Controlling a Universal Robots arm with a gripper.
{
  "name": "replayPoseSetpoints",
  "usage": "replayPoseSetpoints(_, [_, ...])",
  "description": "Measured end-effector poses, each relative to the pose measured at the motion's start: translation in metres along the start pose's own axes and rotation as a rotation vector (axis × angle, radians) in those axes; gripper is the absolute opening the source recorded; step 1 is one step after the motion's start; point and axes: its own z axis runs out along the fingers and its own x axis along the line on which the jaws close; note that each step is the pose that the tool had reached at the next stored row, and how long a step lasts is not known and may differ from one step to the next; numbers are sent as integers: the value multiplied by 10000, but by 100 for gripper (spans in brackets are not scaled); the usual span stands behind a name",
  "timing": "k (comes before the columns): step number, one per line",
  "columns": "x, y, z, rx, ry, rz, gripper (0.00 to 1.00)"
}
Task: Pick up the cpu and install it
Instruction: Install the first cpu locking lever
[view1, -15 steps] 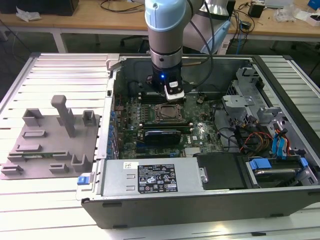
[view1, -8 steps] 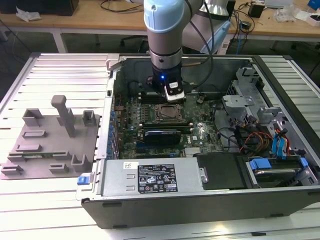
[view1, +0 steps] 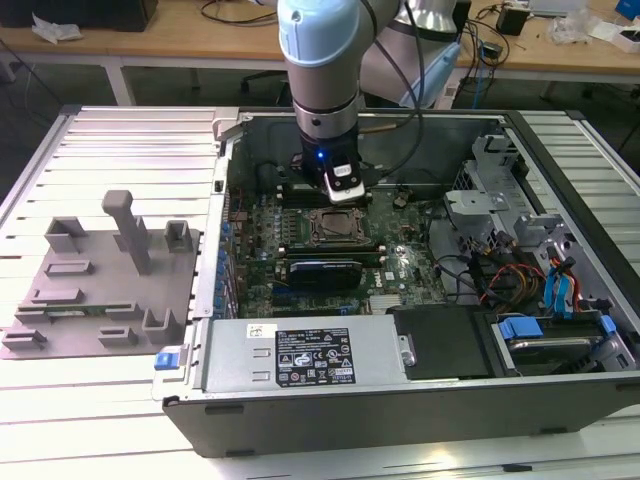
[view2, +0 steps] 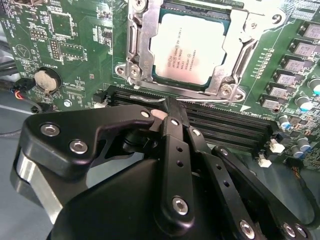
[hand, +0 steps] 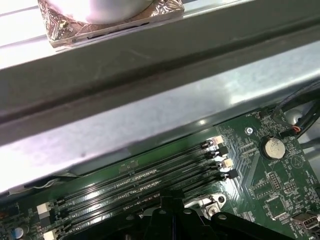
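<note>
The cpu (view2: 187, 47) lies flat in the motherboard socket (view2: 138, 55), silver top facing up, ringed by the socket's metal frame; in the second wrist view its edges look parallel to the frame and no finger touches it. The gripper (view2: 169, 107) sits just beside the socket, over the black memory slots (view2: 225, 127) that run along one side of it. Its black fingers (view2: 172, 150) are pressed together at the tips with no gap visible and nothing between them, so they are clenched empty. In the exterior view the arm (view1: 320, 70) comes down into the open computer case (view1: 400, 400), and the gripper (view1: 343, 190) hangs over the far edge of the socket (view1: 335, 228), near the case's back wall. The green motherboard (view2: 65, 45) carries a round coin battery (view2: 45, 80), also seen in the first wrist view (hand: 274, 147) next to the slot ends (hand: 220, 160). That view also takes in the grey metal case wall (hand: 160, 100) just beyond the slots. On the exterior view's left, a grey fixture tray (view1: 100, 280) with upright posts rests on the ribbed table (view1: 130, 150), well apart from the case. A power supply (view1: 310, 360) with a label lies along the near side of the case.
</note>
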Motion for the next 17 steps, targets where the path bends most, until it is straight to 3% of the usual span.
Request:
replayPoseSetpoints(13, [23, 15, 21, 28, -165, -42, 11])
replayPoseSetpoints(17, [27, 10, 36, 53, -260, -67, 11])
